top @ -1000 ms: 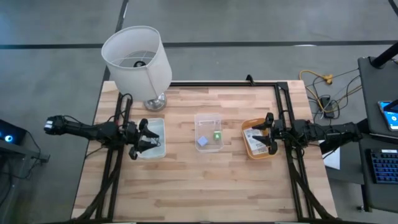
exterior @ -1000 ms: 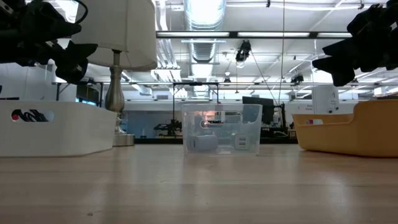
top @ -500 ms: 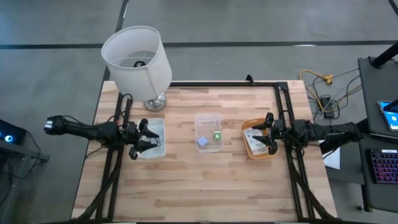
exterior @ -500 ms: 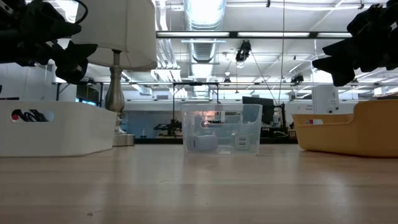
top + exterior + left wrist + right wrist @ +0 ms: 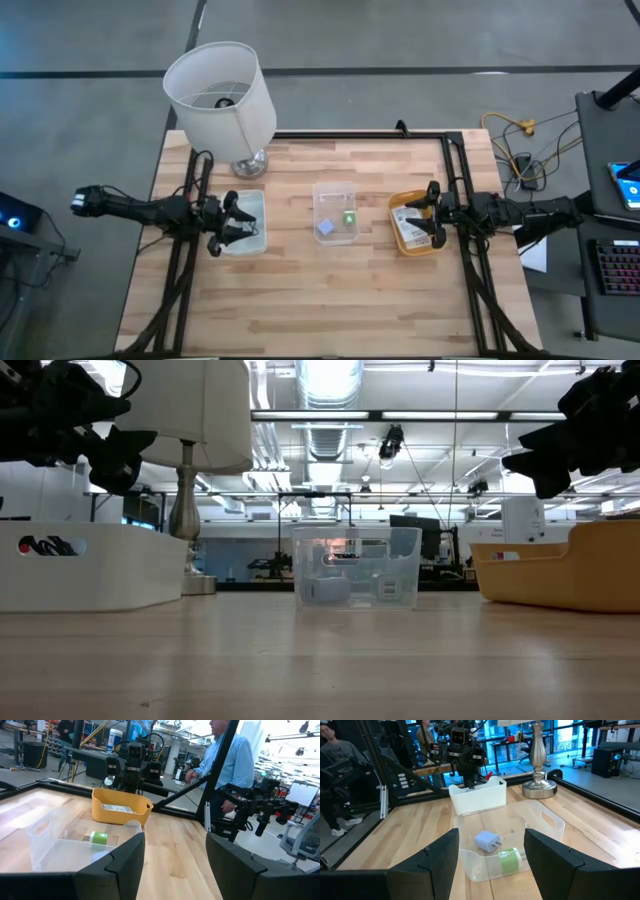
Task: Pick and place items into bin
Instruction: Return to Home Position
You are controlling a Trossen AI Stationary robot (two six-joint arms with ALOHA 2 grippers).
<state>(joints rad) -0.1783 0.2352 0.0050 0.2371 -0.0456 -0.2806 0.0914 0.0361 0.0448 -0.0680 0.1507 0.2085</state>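
Packet (image 5: pixel 406 226) flat, white, dark-printed, inside yellow bin (image 5: pixel 420 251).

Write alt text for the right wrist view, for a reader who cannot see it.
A clear plastic bin sits on the wooden table, seen past the right gripper's open fingers, and holds a blue-grey piece and a green piece. Beyond it the left gripper hangs over a white bin, with a silver lamp base nearby.
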